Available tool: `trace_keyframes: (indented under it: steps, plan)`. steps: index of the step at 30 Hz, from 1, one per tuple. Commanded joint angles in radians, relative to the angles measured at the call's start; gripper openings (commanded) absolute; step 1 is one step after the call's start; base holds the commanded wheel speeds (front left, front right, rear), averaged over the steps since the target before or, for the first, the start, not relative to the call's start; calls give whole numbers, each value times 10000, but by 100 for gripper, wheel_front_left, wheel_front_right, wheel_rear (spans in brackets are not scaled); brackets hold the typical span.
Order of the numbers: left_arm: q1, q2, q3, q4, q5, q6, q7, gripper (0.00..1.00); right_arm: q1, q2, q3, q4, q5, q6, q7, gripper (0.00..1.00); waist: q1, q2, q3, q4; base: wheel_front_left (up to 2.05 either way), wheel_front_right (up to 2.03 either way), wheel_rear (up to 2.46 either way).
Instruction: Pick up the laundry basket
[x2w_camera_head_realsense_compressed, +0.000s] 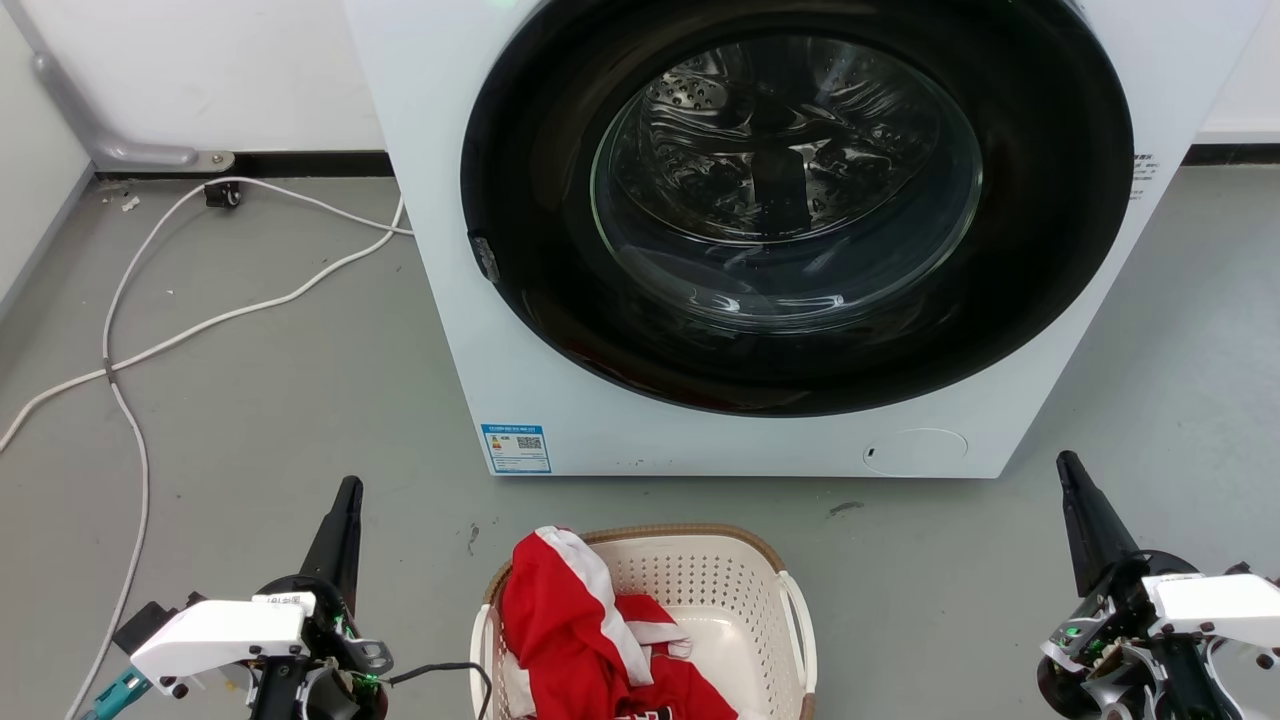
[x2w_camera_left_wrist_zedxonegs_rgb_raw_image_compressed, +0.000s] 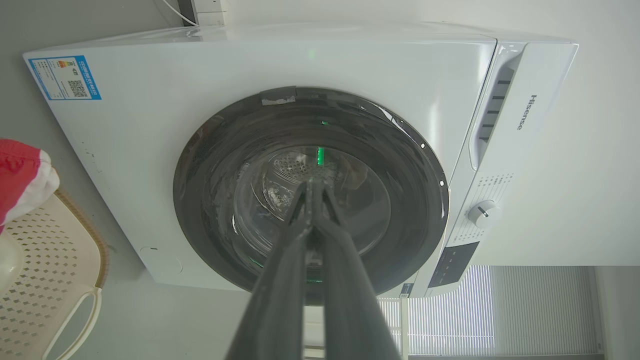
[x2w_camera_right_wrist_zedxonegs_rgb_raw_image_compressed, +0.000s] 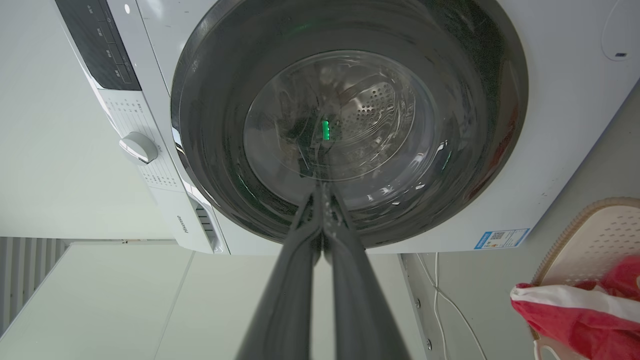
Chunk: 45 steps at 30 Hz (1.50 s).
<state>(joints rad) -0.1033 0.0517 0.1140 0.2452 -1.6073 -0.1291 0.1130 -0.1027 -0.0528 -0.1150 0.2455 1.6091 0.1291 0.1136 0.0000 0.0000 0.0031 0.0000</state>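
Left gripper (x2w_camera_head_realsense_compressed: 347, 497) pinched closed, empty, right gripper (x2w_camera_head_realsense_compressed: 1071, 478) likewise, laundry basket (x2w_camera_head_realsense_compressed: 720, 585) on the floor (x2w_camera_head_realsense_compressed: 300, 400) between them, red-and-white garment (x2w_camera_head_realsense_compressed: 560, 625) heaped inside, washing machine (x2w_camera_head_realsense_compressed: 520, 380) ahead of both fingertips.

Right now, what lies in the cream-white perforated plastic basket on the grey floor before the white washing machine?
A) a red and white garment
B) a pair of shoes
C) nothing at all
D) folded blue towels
A: a red and white garment is heaped in the left part of the cream-white perforated plastic basket, draped over its brown rim.
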Motion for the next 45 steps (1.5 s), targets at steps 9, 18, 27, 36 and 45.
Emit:
trace_keyframes:
  steps: [9, 18, 27, 36, 45]
  plan:
    - [-96, -11, 38, 7, 11, -30, 28, 0, -118, 49, -8, 9, -37, 30, 23, 0, 0, 0, 0, 0, 0, 0, 0]
    - [-96, -12, 38, 7, 12, -30, 28, 0, -118, 49, -6, 9, -32, 30, 21, 0, 0, 0, 0, 0, 0, 0, 0]
    - [-95, -12, 36, 8, 9, -30, 27, 0, -117, 49, -4, 9, -31, 30, 18, 0, 0, 0, 0, 0, 0, 0, 0]
    - [11, -2, -13, 30, 1, 4, -6, 100, 12, 0, 6, 22, -1, 0, -6, 100, 1, 0, 1, 0, 0, 0, 0]
    - [-230, -4, -488, -14, 51, -1, -457, 100, -121, -6, 256, -95, -205, 2, -441, 100, 0, 0, 27, 0, 0, 0, 0]
